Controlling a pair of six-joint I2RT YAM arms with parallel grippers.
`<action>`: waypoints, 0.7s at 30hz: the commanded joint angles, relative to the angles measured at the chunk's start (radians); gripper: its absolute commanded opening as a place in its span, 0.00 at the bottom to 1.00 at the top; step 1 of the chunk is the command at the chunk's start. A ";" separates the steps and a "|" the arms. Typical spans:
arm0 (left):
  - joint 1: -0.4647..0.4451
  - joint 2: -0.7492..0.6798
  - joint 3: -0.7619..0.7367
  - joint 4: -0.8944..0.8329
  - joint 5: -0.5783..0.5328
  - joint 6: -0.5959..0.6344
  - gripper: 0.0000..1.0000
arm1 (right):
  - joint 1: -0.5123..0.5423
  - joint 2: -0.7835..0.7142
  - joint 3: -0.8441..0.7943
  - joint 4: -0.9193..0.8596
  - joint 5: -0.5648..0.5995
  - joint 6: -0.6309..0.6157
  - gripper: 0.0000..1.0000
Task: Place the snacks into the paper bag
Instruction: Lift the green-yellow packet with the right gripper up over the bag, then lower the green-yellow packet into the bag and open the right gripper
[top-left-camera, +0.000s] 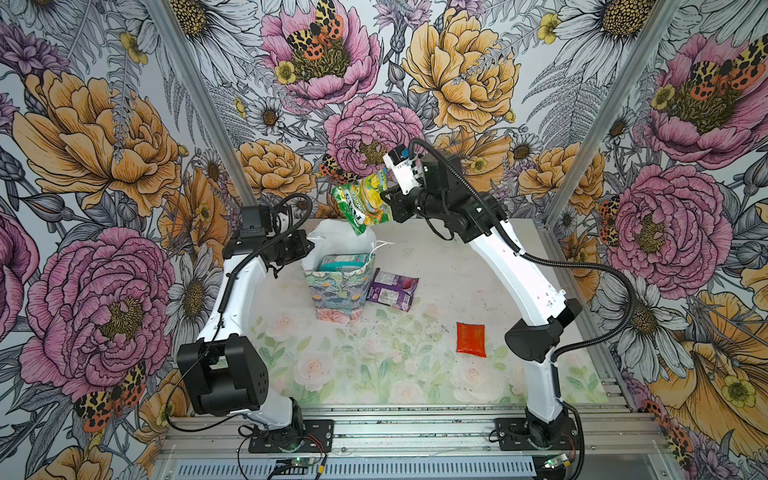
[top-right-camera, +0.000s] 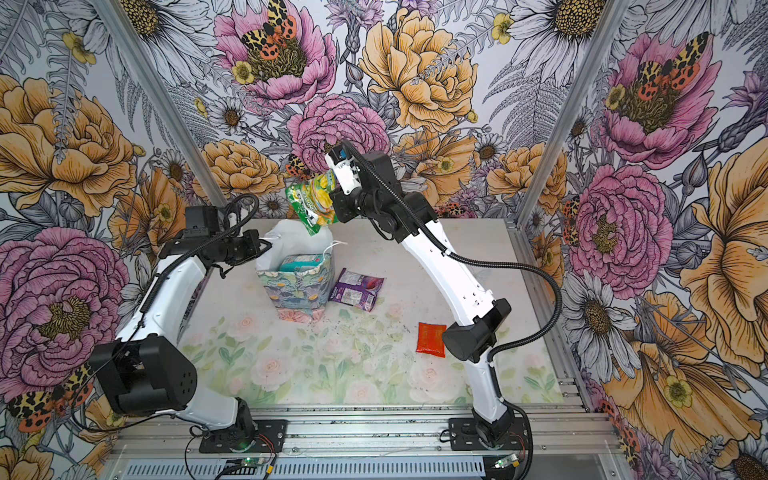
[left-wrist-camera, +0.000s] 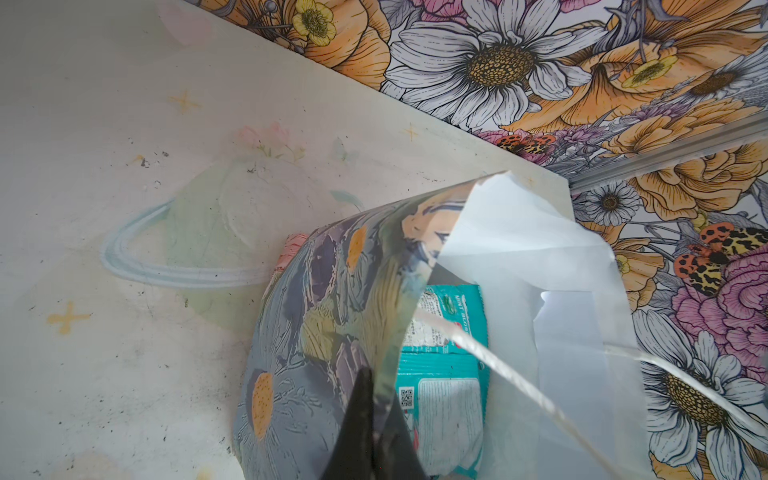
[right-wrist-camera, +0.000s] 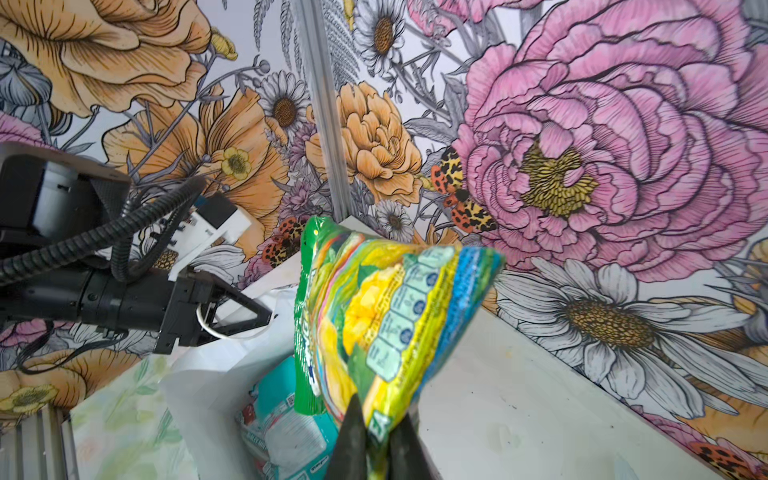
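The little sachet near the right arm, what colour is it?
The small flat plastic sachet is red, clearest in a top view.

**Layout of the bag, the packets and the hands**

The paper bag (top-left-camera: 337, 293) is stood upright on the surface (top-left-camera: 457, 270), left of the middle and toward the back. One bagged packet (top-left-camera: 343, 262) is stood inside it, against the front wall. A lifted packet (top-left-camera: 363, 203) is held in the air over the rear part of the bag's mouth. It is pinched at its right edge by the right hand (top-left-camera: 384, 199), which is reached in from the right. The bag's left wall is pinched at the rim by the left hand (top-left-camera: 308, 244), set just left of the bag. A lying packet (top-left-camera: 392, 289) is laid flat on the surface just beside the bag's right side. A sachet (top-left-camera: 471, 338) is laid well apart from both, further right and nearer the front.
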 joint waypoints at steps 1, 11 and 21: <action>-0.006 -0.020 0.023 -0.028 -0.007 0.022 0.00 | 0.012 0.022 0.034 0.019 -0.034 -0.034 0.00; -0.006 -0.023 0.024 -0.027 0.002 0.019 0.00 | 0.050 0.063 0.028 -0.022 -0.047 -0.064 0.00; -0.004 -0.030 0.022 -0.027 0.005 0.019 0.00 | 0.084 0.087 0.018 -0.057 -0.036 -0.079 0.00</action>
